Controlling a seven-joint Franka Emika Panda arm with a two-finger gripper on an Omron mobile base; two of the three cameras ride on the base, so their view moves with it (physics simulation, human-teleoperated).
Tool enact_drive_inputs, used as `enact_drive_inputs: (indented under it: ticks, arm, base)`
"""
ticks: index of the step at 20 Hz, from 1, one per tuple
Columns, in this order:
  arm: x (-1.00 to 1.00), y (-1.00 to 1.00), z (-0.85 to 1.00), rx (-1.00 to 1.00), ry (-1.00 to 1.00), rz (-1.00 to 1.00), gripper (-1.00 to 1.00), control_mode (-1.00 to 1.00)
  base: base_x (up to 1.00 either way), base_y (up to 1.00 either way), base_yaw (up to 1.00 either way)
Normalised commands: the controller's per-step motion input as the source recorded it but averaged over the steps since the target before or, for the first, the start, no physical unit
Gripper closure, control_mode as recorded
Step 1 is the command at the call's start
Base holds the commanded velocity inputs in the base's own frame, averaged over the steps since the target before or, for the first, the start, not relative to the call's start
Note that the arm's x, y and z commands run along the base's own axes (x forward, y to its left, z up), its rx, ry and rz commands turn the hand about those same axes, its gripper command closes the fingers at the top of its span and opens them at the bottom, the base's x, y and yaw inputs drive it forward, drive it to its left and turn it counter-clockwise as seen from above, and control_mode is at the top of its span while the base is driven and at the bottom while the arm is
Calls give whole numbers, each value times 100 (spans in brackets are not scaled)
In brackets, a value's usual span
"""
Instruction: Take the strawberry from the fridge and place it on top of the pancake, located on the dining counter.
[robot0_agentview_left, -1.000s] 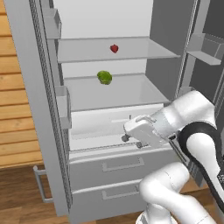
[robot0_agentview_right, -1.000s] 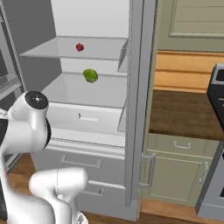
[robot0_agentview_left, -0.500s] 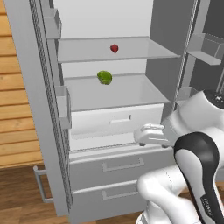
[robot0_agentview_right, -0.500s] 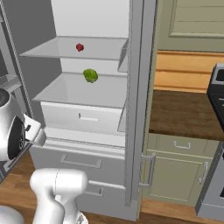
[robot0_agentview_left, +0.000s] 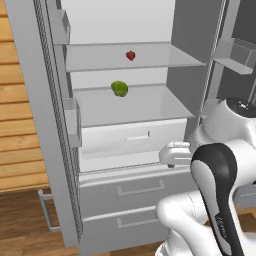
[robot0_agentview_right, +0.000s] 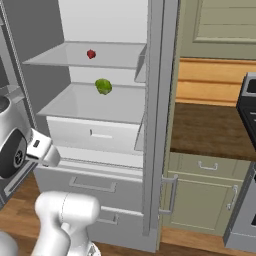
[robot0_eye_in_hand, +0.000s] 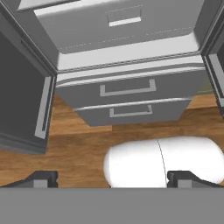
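Strawberry (robot0_agentview_left: 130, 55) sits on the fridge's (robot0_agentview_left: 60, 150) top shelf, well above the gripper (robot0_eye_in_hand: 111, 177), which is spread wide, empty, aimed down at the drawers (robot0_eye_in_hand: 127, 89).

fridge (robot0_agentview_left: 125, 200): top cut by frame | gripper (robot0_eye_in_hand: 112, 177): tips largely behind the bottom band

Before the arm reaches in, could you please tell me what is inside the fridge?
Inside the fridge: a strawberry on the upper shelf, a green vegetable on the shelf below. The white bin's contents are hidden.
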Motion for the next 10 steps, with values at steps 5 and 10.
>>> enact_drive_inputs:
  ticks: [5,10]
  arm:
    - [18,0,-14,0,3,0,-100,-100]
    - [4,2,-6,0,1,0,-100,100]
  base:
    - [0,0,0]
    - [28,20,0]
